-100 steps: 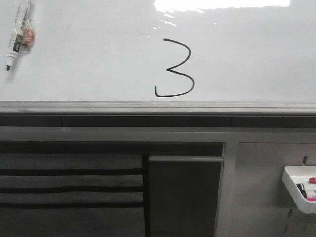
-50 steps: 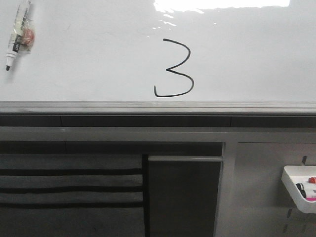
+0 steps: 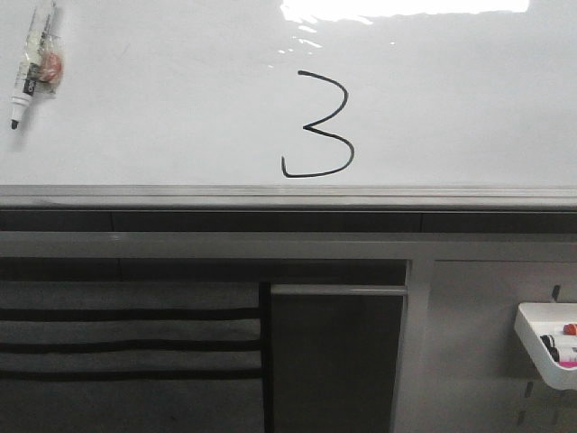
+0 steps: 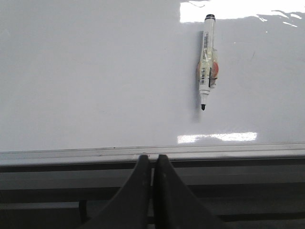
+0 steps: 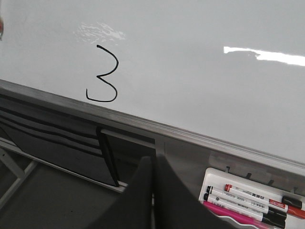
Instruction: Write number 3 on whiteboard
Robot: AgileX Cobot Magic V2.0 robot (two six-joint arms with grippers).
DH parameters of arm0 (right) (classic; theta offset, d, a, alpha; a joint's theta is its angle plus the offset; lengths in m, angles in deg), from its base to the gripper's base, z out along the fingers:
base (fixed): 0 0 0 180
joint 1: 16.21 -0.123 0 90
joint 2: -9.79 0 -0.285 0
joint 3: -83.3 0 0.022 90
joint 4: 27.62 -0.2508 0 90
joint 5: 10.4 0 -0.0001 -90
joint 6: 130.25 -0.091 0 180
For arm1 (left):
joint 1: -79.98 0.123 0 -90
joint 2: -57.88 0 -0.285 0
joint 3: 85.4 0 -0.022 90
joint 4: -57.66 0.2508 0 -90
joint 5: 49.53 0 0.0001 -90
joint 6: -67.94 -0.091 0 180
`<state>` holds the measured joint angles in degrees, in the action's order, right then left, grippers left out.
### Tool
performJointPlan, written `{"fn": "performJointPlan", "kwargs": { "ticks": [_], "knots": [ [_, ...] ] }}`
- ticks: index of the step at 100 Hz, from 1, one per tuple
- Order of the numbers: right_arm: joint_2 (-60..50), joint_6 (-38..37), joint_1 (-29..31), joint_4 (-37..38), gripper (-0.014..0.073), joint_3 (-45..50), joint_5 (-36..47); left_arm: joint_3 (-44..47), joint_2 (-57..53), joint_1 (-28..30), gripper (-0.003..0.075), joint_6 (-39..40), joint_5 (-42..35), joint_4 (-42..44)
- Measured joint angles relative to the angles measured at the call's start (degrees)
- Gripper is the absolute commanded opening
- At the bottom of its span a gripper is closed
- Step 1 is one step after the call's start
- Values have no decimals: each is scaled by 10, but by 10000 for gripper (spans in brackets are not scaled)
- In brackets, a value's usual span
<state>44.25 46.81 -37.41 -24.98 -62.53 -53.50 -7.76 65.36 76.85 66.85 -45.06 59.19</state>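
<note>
The number 3 (image 3: 316,125), a thin black marker line with a pointed middle and a hooked lower tail, sits at centre of the whiteboard (image 3: 451,108), just above its lower edge. The board is glossy white, with glare patches at 12 o'clock, and is bounded below by a brushed grey metal frame (image 3: 180,195). An uncapped marker (image 3: 32,63) with a white barrel clings to the board at 10 o'clock of the digit, tip pointing down. At 4 o'clock, a white tray (image 3: 546,345) holds further markers on a grey panel. Left gripper (image 4: 153,167): dark fingers pressed together, holding nothing, below the frame. Right gripper (image 5: 153,171): fingers likewise closed and empty, beside the tray.
</note>
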Motion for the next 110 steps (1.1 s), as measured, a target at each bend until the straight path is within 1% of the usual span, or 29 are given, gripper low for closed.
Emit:
{"fn": "performJointPlan", "kwargs": {
  "ticks": [7,17,26,34,47,54,64,72,88,110],
  "knots": [
    [-12,0,1,0,-74,8,1,0,0,0,-18,0,0,0],
    [-49,0,24,-3,-74,44,27,0,0,0,-18,0,0,0],
    [-101,0,61,-22,-74,106,90,0,0,0,-18,0,0,0],
    [-151,0,99,-35,-74,187,163,0,0,0,-18,0,0,0],
    [-231,0,162,-48,-74,306,248,0,0,0,-18,0,0,0],
    [-259,0,182,-51,-74,360,284,0,0,0,-18,0,0,0],
    [-270,0,186,-57,-74,418,338,0,0,0,-18,0,0,0],
    [-272,0,186,-60,-74,440,372,0,0,0,-18,0,0,0],
    [-272,0,186,-62,-74,440,408,0,0,0,-18,0,0,0],
    [-272,-27,186,-44,-74,440,435,0,0,0,-18,0,0,0]
  ]
}}
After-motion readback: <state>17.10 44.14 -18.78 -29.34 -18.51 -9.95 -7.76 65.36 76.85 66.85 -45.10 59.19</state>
